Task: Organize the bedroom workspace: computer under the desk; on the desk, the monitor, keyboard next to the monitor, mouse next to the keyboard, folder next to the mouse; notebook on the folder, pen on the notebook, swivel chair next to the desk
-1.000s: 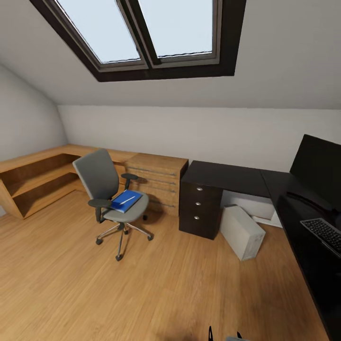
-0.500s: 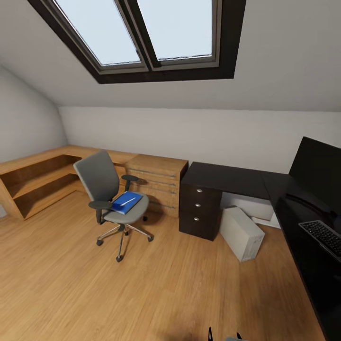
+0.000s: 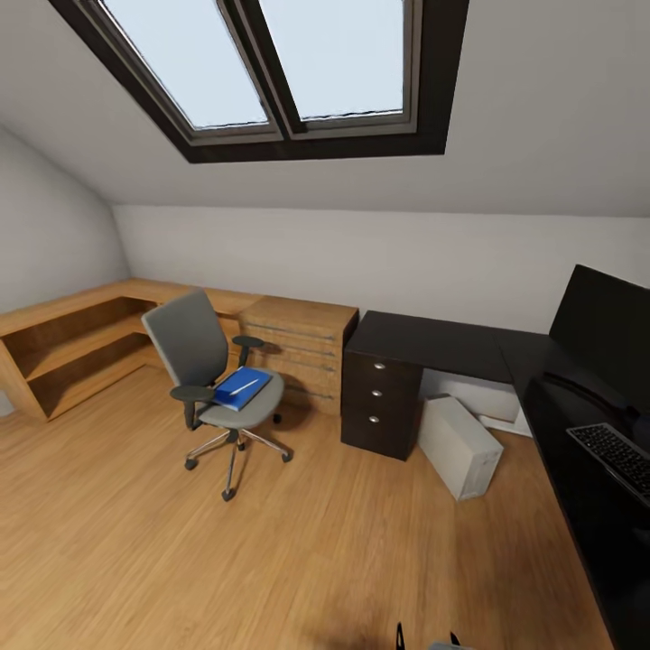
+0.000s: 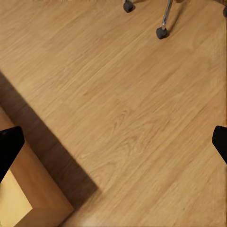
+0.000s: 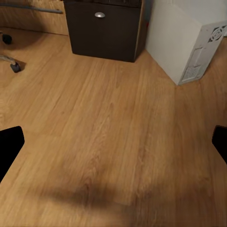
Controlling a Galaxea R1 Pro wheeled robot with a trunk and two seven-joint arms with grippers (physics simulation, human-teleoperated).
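From my head camera: swivel chair (image 3: 212, 375) stands out on the floor, well apart from the desk (image 3: 424, 348), blue folder (image 3: 241, 387) on its seat with a white pen (image 3: 244, 385) on top; any notebook there I can't make out. Computer (image 3: 459, 445) sits tilted by the drawers; monitor (image 3: 603, 325) and keyboard (image 3: 616, 453) are cut off.

Left wrist: left gripper (image 4: 113, 142) spread wide over bare floor, empty for carrying.

Right wrist: right gripper (image 5: 113, 146) likewise apart, facing the tower.

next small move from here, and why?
Probably roll the base forward-left toward the swivel chair. The folder lies on its seat with a white pen on top, out across open floor and well short of either arm; both grippers look open and empty, their fingers apart over bare floor.
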